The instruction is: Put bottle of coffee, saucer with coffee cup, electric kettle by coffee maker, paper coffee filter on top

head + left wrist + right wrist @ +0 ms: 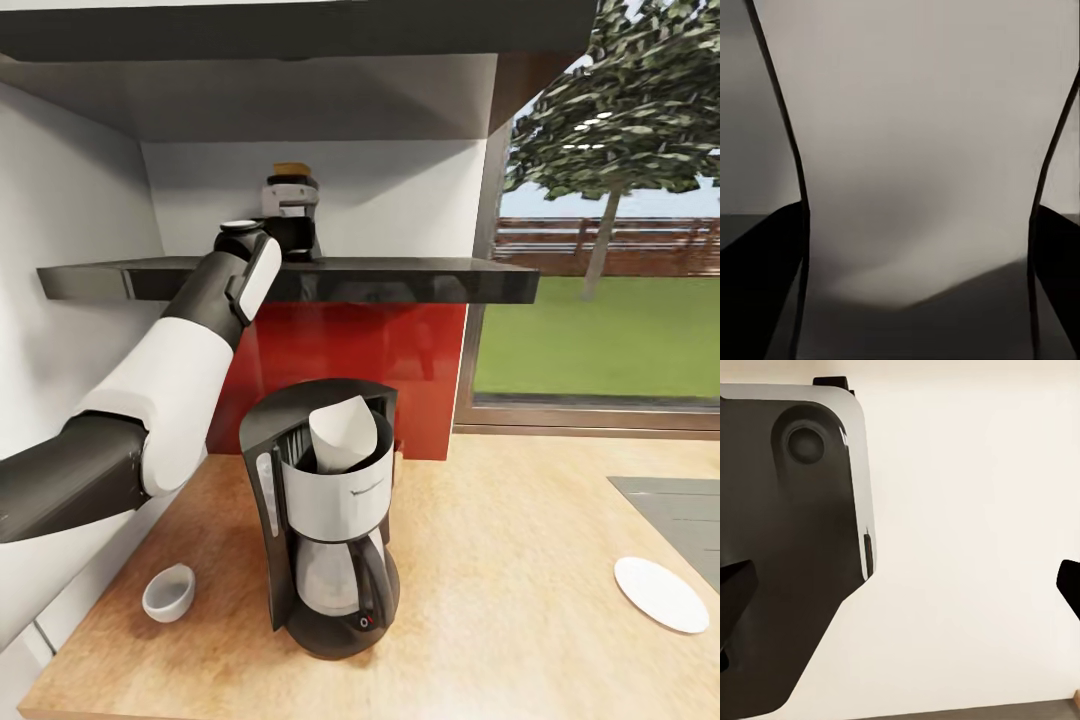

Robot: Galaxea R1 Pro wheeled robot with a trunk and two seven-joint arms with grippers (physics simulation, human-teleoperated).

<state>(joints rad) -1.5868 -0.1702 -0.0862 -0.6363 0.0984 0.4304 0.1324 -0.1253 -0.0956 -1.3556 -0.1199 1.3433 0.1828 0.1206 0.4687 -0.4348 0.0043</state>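
Observation:
On the dark shelf [420,280] stands the bottle of coffee [290,170], of which I see the yellow lid. My left gripper [295,235] reaches around it. In the left wrist view a pale bottle body [916,150] spans the gap, and the dark fingers [765,285] touch it on both sides. Below on the counter stands the coffee maker [325,520] with a white paper filter [345,430] in its top. A coffee cup [168,592] sits to its left and a white saucer [660,593] lies far right. My right gripper [900,600] is open before a pale surface.
The wooden countertop [500,600] ends at a white wall on the left and a red backsplash [350,360] behind. A grey inset panel [680,510] lies at the right, under a window. A dark panel with a silvery edge [795,547] is near the right gripper.

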